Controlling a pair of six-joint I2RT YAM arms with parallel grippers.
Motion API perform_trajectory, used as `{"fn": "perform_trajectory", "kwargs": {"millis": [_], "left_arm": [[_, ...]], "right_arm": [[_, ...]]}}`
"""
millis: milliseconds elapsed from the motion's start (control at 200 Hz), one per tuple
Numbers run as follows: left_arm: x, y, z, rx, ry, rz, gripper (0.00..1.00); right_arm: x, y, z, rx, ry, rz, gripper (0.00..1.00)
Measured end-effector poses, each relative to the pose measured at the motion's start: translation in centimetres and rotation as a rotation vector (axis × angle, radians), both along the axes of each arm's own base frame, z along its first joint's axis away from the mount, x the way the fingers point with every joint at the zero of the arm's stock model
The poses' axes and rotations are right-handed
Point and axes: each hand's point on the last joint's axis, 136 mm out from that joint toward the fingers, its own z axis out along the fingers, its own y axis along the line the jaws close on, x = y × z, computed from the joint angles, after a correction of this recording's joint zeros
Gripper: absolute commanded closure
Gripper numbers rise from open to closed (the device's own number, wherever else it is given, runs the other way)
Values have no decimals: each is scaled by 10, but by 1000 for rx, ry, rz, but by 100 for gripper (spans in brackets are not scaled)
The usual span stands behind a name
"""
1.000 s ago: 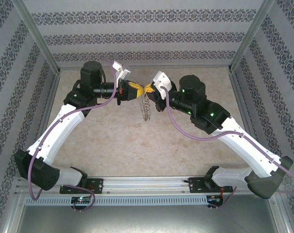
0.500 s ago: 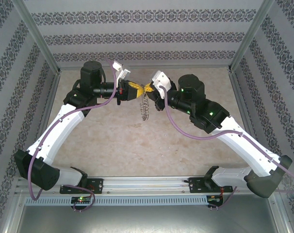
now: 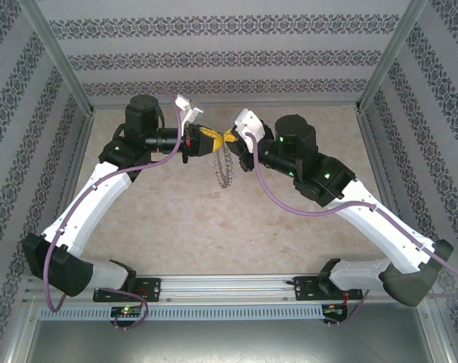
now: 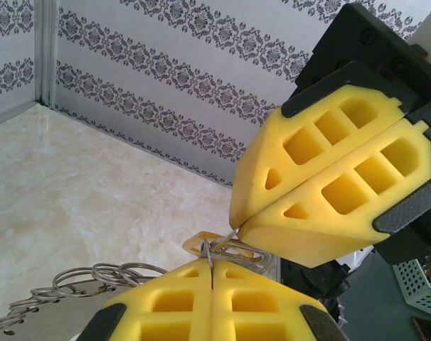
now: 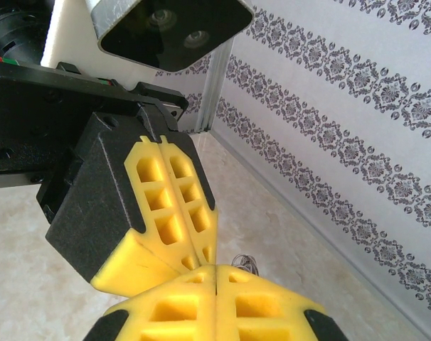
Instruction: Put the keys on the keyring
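- Pinched shut and tip to tip, high above the table (image 3: 184, 219): left gripper (image 3: 211, 141) and right gripper (image 3: 232, 138).
- Hanging down from the touching tips, off the table: keyring (image 3: 225, 168).
- Tucked at the tips, beside ring wire: tiny orange key (image 4: 198, 244).
- Hard to tell the holder of each.

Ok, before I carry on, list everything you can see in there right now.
keyring: one, grey metal, hanging above the table below the meeting fingertips
key: one, orange head, where the fingertips meet
table: one, beige marbled, under everything
walls: three, white with dark patterned bands, around the table
frame posts: two, silver, back corners
cables: two, purple, along the arms
arms: two, white and black, reaching in from the near edge
left end effector: one, yellow fingers, shut on the keyring wire
right end effector: one, yellow fingers, shut, tip against the left's; what it holds is unclear
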Motion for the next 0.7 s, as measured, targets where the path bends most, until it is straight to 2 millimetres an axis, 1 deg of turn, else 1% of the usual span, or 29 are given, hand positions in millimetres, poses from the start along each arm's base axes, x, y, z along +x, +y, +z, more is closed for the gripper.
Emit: {"fn": "perform_trajectory", "kwargs": {"millis": [415, 575, 699], "left_arm": [[0, 0, 0, 0, 0, -1, 100], [0, 0, 0, -1, -1, -2, 100], [-1, 0, 0, -2, 0, -5, 100]], "right_arm": [[0, -2, 0, -3, 0, -8, 100], [-2, -4, 4, 4, -6, -8, 100], [-3, -5, 12, 17, -18, -7, 100]]}}
